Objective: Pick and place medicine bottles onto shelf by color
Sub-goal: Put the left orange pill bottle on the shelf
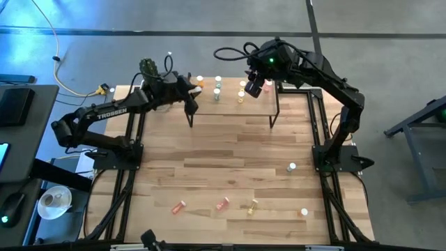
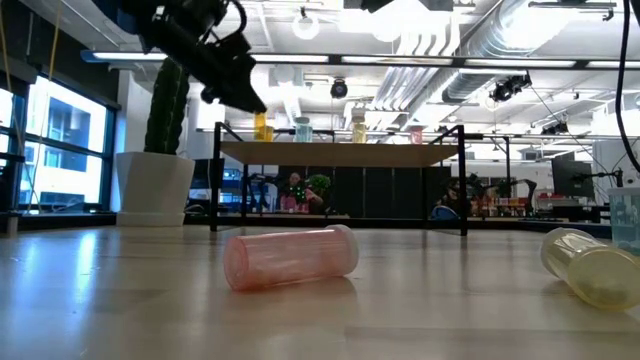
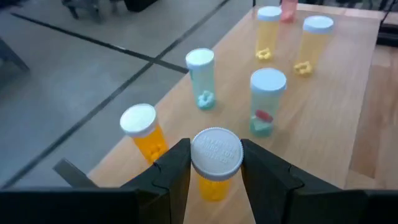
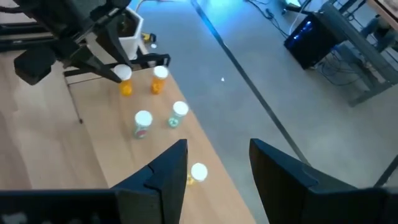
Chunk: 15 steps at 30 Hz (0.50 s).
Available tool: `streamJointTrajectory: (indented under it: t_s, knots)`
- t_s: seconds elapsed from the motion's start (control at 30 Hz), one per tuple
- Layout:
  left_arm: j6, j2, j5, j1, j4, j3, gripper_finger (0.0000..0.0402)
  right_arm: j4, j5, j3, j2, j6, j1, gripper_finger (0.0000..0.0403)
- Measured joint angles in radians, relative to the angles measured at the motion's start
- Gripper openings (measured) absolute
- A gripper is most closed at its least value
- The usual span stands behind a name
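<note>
My left gripper [image 3: 216,171] has its jaws closed on an orange bottle [image 3: 214,163] just under the white cap, over the left end of the shelf [image 1: 259,104], beside another orange bottle [image 3: 144,132]. It looks light, stiff and slick, so gripping high near the cap seems right to me. The cap bears embossed writing I cannot read; the left arm reads TROSSEN. My right gripper [image 4: 214,171] hangs open and empty above the shelf's right end.
</note>
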Motion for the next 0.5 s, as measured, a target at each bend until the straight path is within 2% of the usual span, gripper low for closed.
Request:
streamJointTrajectory:
  t_s: [0.13,0.5]
  knots:
    - [0.001,0.004,0.045,0.021,0.009,0.0,0.0122,0.0,0.0,0.0,0.0,0.002,-0.025,0.0163]
    - [0.003,0.06,0.042,0.041,0.016,0.0,0.0122,0.003,-0.003,0.0,0.0,-0.001,-0.078,0.0163]
